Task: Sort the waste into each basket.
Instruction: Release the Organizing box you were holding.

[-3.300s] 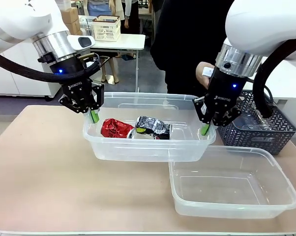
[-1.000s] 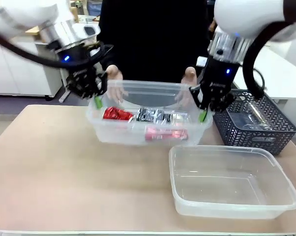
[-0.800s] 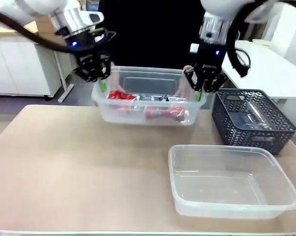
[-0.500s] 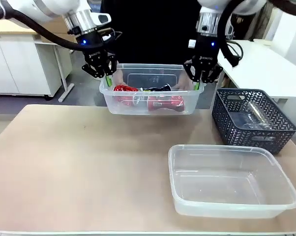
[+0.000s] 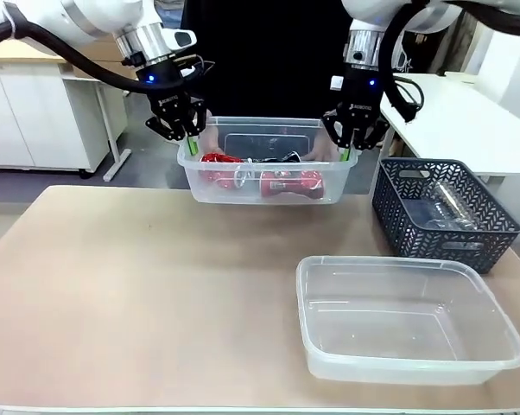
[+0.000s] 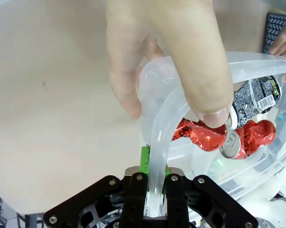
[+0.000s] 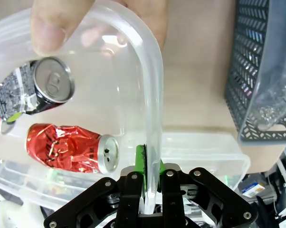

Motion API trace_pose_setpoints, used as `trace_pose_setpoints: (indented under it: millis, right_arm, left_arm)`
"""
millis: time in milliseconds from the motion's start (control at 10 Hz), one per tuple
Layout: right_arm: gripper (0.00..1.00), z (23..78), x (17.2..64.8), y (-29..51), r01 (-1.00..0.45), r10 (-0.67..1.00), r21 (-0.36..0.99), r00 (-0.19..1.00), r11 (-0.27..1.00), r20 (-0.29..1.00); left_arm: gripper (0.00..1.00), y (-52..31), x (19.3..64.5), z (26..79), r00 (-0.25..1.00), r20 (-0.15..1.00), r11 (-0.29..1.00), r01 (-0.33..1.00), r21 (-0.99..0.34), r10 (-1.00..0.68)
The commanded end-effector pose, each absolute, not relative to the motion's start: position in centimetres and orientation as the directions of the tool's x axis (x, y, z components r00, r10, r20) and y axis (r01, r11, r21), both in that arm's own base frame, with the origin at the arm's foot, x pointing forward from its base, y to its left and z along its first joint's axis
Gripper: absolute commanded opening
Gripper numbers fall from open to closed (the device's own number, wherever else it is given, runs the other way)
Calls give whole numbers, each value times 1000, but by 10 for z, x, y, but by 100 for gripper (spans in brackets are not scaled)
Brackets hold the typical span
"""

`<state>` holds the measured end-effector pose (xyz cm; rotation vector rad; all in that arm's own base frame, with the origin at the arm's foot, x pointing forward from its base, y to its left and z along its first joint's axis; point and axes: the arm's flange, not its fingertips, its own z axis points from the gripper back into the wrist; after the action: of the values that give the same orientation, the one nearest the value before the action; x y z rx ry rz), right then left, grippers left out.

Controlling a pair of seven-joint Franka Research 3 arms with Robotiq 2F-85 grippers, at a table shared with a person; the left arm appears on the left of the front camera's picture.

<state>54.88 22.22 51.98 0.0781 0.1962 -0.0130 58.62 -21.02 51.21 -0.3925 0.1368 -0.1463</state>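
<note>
Beige table [image 5: 113, 285], left gripper [image 5: 191, 147] and right gripper [image 5: 346, 153] clamped on clear tub [image 5: 260, 197], crushed cans [image 5: 288, 182] inside

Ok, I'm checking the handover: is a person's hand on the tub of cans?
Yes, a hand grips the tub at its rim, just beyond the left claw.

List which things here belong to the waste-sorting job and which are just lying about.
Part of the job: held tub, gripped at its rim by left gripper and right gripper, a person's hand on it; crushed red cans and dark can inside; empty tub; clear bottle; dark lattice basket holding that bottle.
Lying about: white table; white cabinets.
</note>
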Motion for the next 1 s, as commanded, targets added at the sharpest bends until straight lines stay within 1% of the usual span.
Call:
trace_pose_setpoints:
  millis: [0, 600, 700, 800, 900]
  right_arm:
    - [5, 522, 546, 224, 20, -5, 75, 982, 997, -188]
    - [5, 520, 549, 222, 21, -6, 76, 981, 997, -195]
    - [65, 526, 542, 211, 71, -59, 85, 989, 994, -134]
    - [65, 526, 535, 202, 96, -90, 98, 994, 991, -66]
    - [100, 524, 532, 195, 106, -104, 111, 994, 988, -29]
  left_arm:
    - [5, -211, 584, 515, 978, -93, 910, 135, -391, -185]
    - [5, -211, 584, 515, 978, -93, 910, 135, -391, -185]
    - [64, -210, 586, 512, 980, -104, 914, 115, -390, -168]
    - [63, -211, 580, 517, 979, -101, 916, 127, -381, -178]
    - [100, -209, 573, 520, 981, -93, 921, 127, -368, -172]
